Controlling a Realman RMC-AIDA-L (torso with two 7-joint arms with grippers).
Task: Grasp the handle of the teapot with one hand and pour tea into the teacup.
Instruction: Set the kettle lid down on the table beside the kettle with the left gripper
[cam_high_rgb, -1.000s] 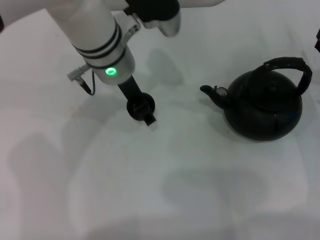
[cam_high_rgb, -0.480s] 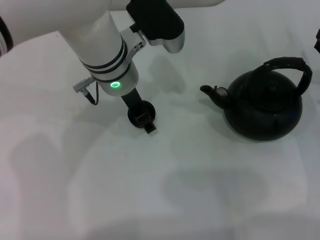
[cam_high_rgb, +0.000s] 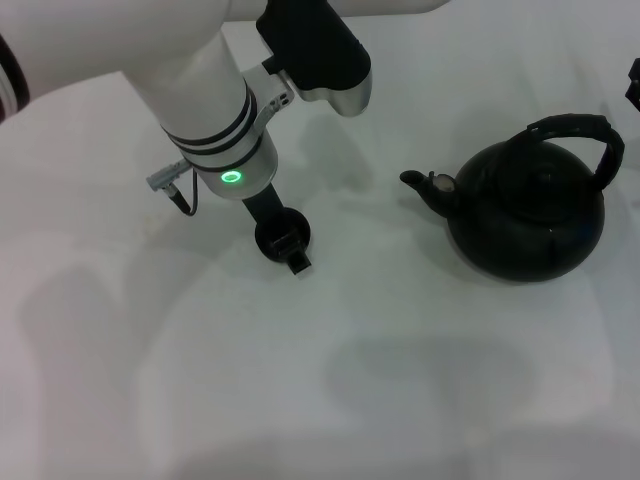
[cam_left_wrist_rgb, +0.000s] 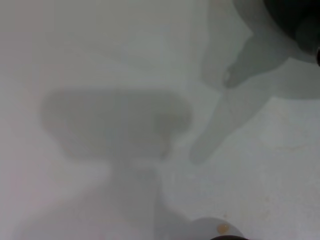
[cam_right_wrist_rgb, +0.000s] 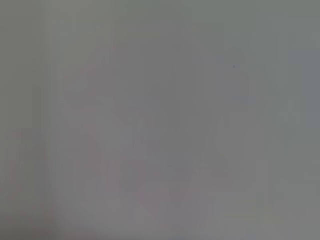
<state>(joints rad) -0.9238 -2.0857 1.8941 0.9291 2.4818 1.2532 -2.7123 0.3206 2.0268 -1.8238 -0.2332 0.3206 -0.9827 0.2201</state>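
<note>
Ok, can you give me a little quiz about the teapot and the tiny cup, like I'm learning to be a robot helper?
1. True or false: the teapot is lying on its side.
2. Where does the teapot's spout point? A) toward the teacup B) away from the teacup C) straight up
3. Fill in: the left gripper is down at the ____, while the handle is untouched.

Key: 1. False, it stands upright on the table. 2. A. 3. teacup.
</note>
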